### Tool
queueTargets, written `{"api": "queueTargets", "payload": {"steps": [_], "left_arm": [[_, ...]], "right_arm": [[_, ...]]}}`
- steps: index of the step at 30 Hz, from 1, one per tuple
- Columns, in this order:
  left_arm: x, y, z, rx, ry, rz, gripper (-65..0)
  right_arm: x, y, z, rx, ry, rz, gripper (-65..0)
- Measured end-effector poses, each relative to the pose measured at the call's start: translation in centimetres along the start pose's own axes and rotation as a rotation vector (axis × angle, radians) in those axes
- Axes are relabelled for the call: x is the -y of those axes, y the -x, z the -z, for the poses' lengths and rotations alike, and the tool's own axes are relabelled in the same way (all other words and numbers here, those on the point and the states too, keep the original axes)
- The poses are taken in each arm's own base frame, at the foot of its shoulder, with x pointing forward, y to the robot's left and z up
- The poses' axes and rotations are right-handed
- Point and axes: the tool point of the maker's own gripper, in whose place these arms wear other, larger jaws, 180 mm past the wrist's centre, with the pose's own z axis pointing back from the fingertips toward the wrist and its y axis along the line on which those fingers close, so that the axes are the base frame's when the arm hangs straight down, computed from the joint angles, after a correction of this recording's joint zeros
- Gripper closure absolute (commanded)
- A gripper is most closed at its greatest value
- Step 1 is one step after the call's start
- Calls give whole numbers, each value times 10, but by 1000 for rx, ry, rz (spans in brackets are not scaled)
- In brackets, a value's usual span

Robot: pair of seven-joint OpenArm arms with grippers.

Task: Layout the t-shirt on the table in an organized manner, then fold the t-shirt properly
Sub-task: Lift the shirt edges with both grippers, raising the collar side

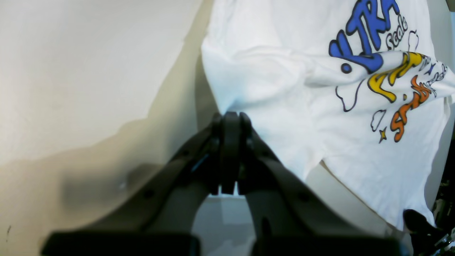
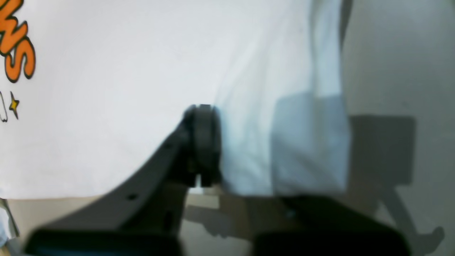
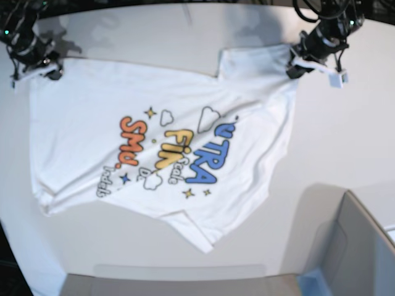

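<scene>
**Both grippers are pinching the t-shirt on the table**

You are looking at the t-shirt lying spread out on the white table, print side up. The print is sitting in the middle of the shirt. It is showing orange, yellow and blue letters with little clouds and stars around them. The shirt is lying at a slant and is not flat yet. You are seeing wrinkles running across it and one sleeve is poking out at the near side of the shirt.

Your left gripper is sitting at the far corner of the shirt, on the side where the blue letters are. In the left wrist view its jaws are squeezed together, and the left gripper is touching the edge of the white cloth. It is looking like a pinch on the shirt edge.

Your right gripper is sitting at the other far corner of the shirt, on the side where the orange letters are. In the right wrist view the right gripper is almost closed, with white cloth bunching up right beside it. One finger is hiding under the cloth.

A grey box is standing well apart from the shirt, past its near sleeve.
</scene>
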Motion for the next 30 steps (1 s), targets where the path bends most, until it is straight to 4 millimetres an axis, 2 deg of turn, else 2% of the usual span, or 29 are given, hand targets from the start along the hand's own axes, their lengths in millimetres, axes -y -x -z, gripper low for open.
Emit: {"api": "queueTargets", "payload": {"steps": [4, 9, 13, 16, 19, 22, 26, 30], "left_arm": [[3, 1, 0, -2, 13, -1, 0], [25, 8, -3, -48, 137, -83, 0], [36, 14, -7, -94, 205, -122, 0], [27, -4, -15, -39, 205, -161, 0], [10, -28, -27, 45, 176, -189, 0], [8, -42, -37, 89, 207, -231, 0], [15, -44, -40, 86, 251, -258, 0], [18, -45, -39, 90, 266, -269, 0]], "right_arm": [[-9, -11, -6, 34, -10, -34, 0], [-23, -24, -17, 83, -21, -87, 0], [-42, -40, -31, 146, -42, -152, 0], [-52, -49, -39, 181, -56, -181, 0], [-45, -56, -46, 209, -32, -171, 0], [-38, -64, -52, 238, -12, -162, 0], [-43, -81, -56, 320, -30, -156, 0], [-50, -83, -59, 339, -79, -133, 0]]}}
